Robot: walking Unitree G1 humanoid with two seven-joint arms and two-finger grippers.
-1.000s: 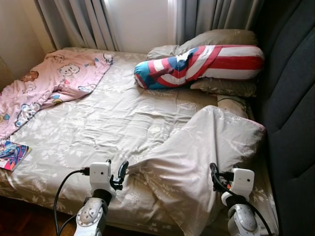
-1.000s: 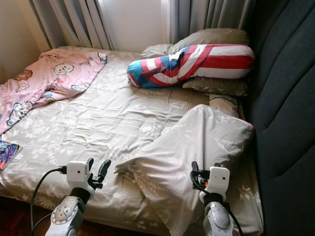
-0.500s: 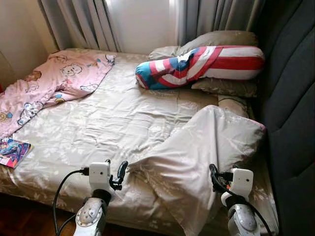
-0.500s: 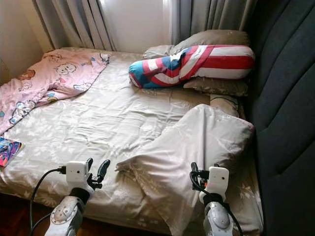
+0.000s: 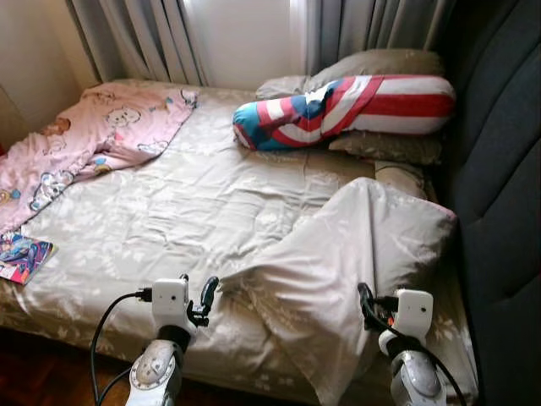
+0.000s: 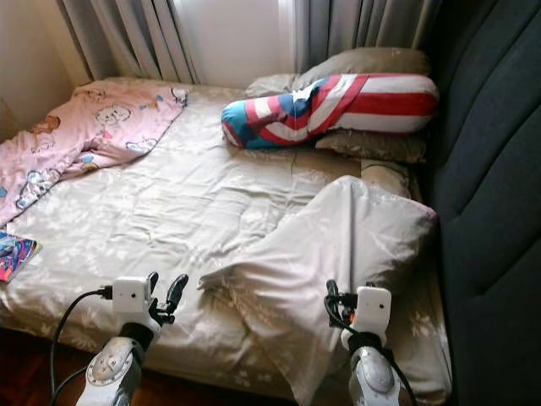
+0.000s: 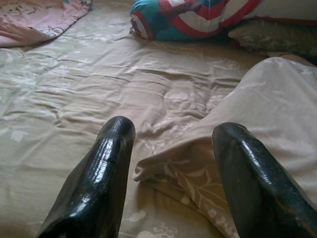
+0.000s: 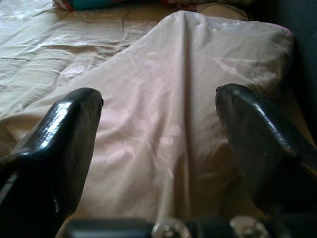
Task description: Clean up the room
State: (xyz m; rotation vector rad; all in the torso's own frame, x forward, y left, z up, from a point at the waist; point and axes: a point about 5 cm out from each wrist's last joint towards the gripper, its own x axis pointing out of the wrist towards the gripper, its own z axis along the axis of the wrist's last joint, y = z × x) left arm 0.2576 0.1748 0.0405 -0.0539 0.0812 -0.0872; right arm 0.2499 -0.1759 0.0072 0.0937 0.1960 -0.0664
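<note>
I am in a bedroom of a home. Before me is a bed (image 5: 169,228) under a beige floral sheet, with a folded-back duvet (image 5: 347,254) on my right side. Pillows (image 5: 380,68) and a red, white and blue bolster (image 5: 347,106) lie at its head. A pink cartoon blanket (image 5: 76,144) lies on my left. Grey curtains (image 5: 161,38) hang behind, and a dark padded headboard (image 5: 499,186) stands on my right.
</note>
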